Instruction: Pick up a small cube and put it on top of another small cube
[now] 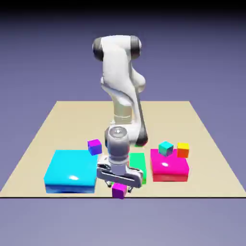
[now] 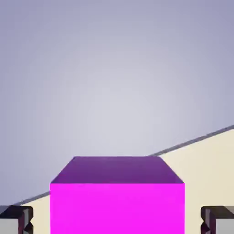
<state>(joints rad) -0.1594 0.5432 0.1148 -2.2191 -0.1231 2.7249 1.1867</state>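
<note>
The small cube [image 1: 118, 190], magenta with purple sides, rests on the table close to its front edge. It fills the lower middle of the hand view as a magenta cube [image 2: 117, 201]. My gripper [image 1: 117, 184] is lowered over it, pointing down, one finger on each side. In the hand view my gripper [image 2: 117, 221] is open: both grey fingertips [image 2: 18, 221] sit at the bottom corners, each with a narrow gap to the cube. The other small cube [image 1: 166, 148], teal-cyan, sits at the back edge of the flat magenta block [image 1: 168, 168], toward the exterior view's right.
A large flat cyan block [image 1: 71, 170] lies just to the exterior view's left of the gripper. A green block [image 1: 138, 162] is partly hidden behind the hand. A tiny violet cube [image 1: 94, 146] and a tiny orange cube [image 1: 183, 150] stand farther back. The table's front edge [image 1: 120, 197] is right by the magenta cube.
</note>
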